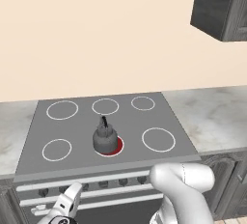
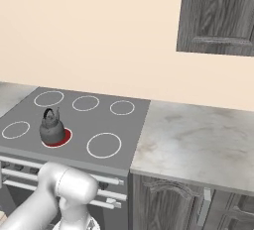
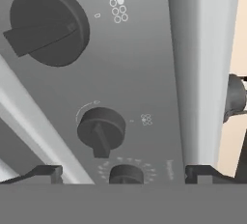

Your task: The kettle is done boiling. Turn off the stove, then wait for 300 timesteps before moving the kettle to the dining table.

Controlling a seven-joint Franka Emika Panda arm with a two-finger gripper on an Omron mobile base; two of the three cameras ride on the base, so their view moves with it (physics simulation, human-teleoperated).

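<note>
My end effector [image 3: 124, 174] hung low in front of the stove [image 1: 77, 121], close to its front panel, with the two fingertips [image 3: 48, 172] set wide apart and nothing between them, so it was released. In the hand view a small dark knob [image 3: 125, 174] sat at the bottom edge between the tips, not touched by either. A middle knob [image 3: 101, 131] lay just beyond it and a large knob [image 3: 48, 27] farther off near the top corner, each with a little pattern of rings printed beside it. A pale oven rail [image 3: 38, 126] crossed that view on a slant.

From the left base view my hand [image 1: 65, 206] showed below the row of knobs [image 1: 103, 183], at the left part of the panel.

The kettle [image 1: 104, 137] stood upright on the front middle burner [image 1: 116, 147], which glowed red under it. Its thin black handle rose from the top. The other ring burners [image 1: 61, 109] were white and bare. The marble worktop [image 2: 198, 140] lay beside the stove on its right, with a dark wall cabinet [image 2: 218, 13] above it.
</note>
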